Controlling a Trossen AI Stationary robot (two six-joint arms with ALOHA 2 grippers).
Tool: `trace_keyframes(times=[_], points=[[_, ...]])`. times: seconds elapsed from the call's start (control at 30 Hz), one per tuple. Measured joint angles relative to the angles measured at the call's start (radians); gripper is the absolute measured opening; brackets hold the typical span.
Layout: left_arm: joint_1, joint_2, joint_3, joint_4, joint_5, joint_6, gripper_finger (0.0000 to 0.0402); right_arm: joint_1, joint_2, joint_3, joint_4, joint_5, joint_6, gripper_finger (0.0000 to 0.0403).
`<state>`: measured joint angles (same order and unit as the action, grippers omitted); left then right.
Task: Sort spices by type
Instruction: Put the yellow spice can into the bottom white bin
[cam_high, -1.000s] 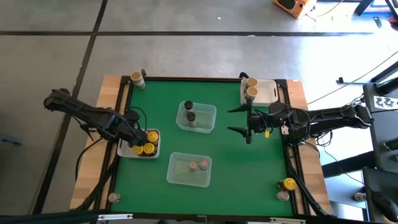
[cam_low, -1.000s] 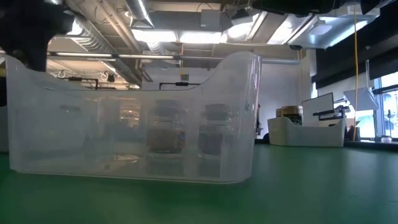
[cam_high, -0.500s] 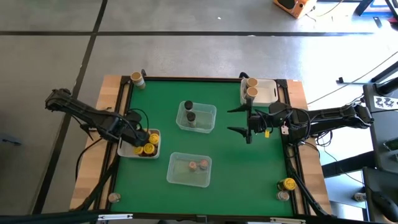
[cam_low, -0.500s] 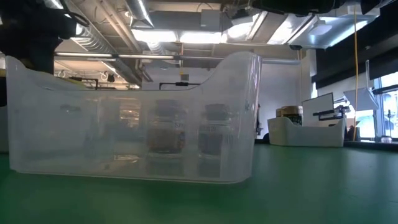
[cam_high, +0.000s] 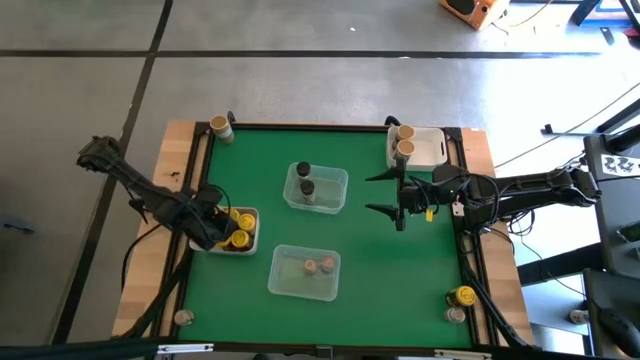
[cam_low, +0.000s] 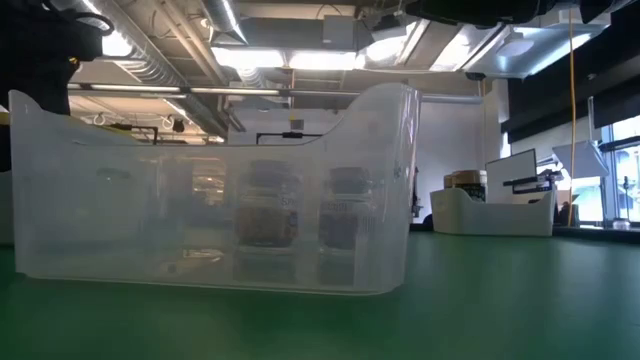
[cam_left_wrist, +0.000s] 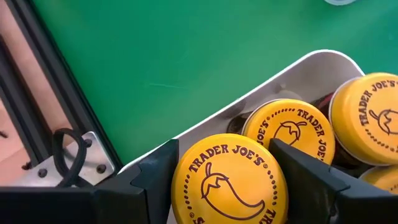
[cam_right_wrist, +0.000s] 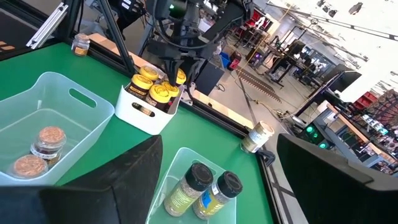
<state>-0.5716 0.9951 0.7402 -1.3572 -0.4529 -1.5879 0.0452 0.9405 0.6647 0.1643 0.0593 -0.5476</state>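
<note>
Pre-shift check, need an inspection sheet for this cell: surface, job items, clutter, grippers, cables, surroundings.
Surface: green mat, wooden border.
Job's things: yellow-lid jars in left white tray; tan-lid jars in right white tray; black-lid jars in far clear tub; pinkish-lid jars in near clear tub; strays at table corners.
Clutter: nothing seen.
Grippers: left gripper straddles one yellow-lid jar; right gripper open, empty, above mat.
Cables: black loop by left frame.
Surroundings: lab benches, grey floor.

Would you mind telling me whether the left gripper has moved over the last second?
Yes. In the low view the left gripper has come down a little, still over the white tray, with a yellow-lidded jar between its fingers.
</note>
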Motion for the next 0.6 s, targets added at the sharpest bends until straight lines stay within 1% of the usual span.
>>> trace_keyframes(times=[0.17, 0.4, 0.47, 0.6], points=[[-0.055, 0.000, -0.004, 0.003, -0.003, -0.020, 0.0241, 0.000, 0.000, 0.000, 0.004, 0.000, 0.000, 0.0317], [-0.116, -0.051, 0.001, -0.040, 0.006, -0.115, 0.0223, 0.000, 0.000, 0.000, 0.003, 0.000, 0.000, 0.0317], [-0.139, -0.062, 0.009, -0.076, 0.029, -0.135, 0.0223, 0.000, 0.000, 0.000, 0.003, 0.000, 0.000, 0.0317], [-0.190, -0.088, 0.014, -0.066, 0.052, -0.138, 0.0228, 0.000, 0.000, 0.000, 0.003, 0.000, 0.000, 0.0317]])
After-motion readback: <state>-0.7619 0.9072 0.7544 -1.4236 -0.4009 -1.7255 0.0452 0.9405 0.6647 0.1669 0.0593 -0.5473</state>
